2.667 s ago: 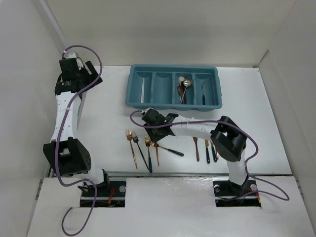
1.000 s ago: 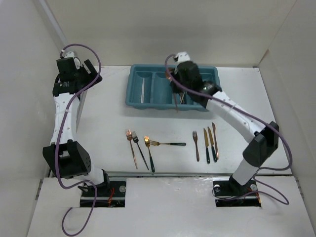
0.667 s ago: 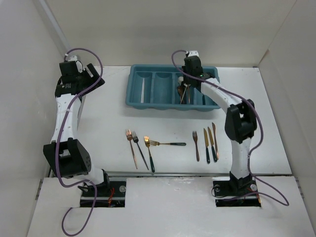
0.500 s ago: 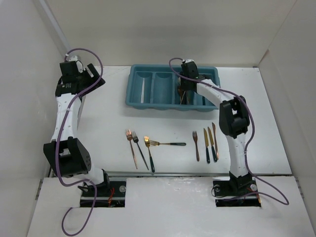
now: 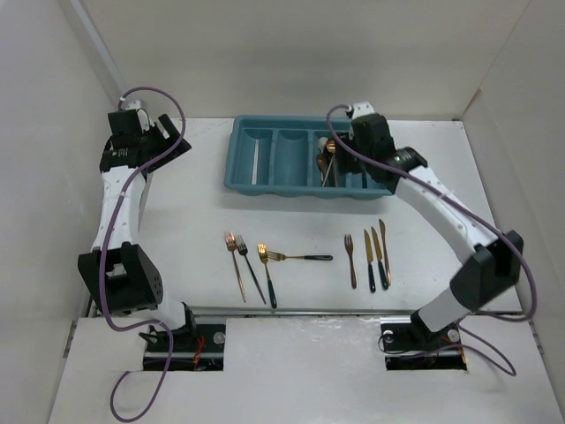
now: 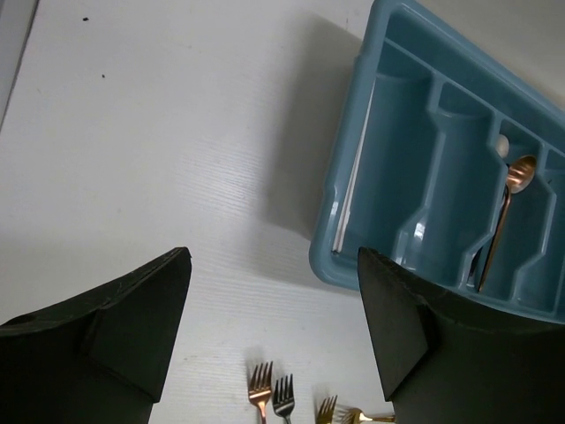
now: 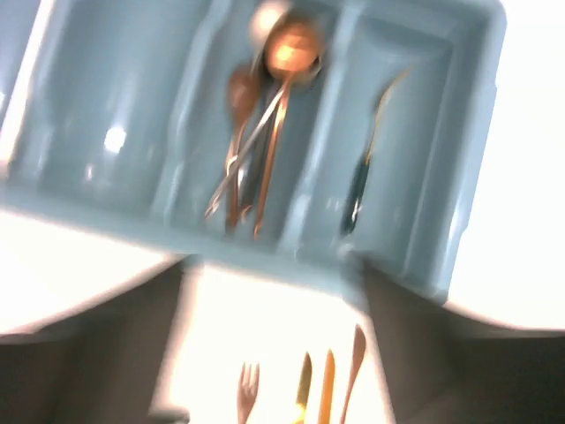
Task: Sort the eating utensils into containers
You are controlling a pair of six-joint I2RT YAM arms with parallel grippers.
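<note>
The teal tray [image 5: 291, 161] lies at the back of the table, its four containers side by side. My right gripper [image 5: 357, 146] hovers open over its right end with nothing between the jaws. In the blurred right wrist view, that gripper [image 7: 272, 265] looks down on copper spoons [image 7: 278, 115] in the third container and a dark-handled utensil [image 7: 362, 185] in the fourth. A white utensil [image 6: 353, 190] lies in the first. My left gripper [image 5: 163, 141] stays open and empty at the far left. Forks [image 5: 250, 265] and knives [image 5: 375, 256] lie on the table.
White walls close in the table on the left, back and right. The loose utensils form two groups near the front edge: forks [image 6: 265, 397] on the left, a fork [image 7: 249, 389] and knives [image 7: 327, 384] on the right. Both arm bases stand at the near edge.
My right arm carried a copper utensil from the front of the table to the tray. Its jaws opened over the third container, where the utensil now lies. The left arm barely moved.
</note>
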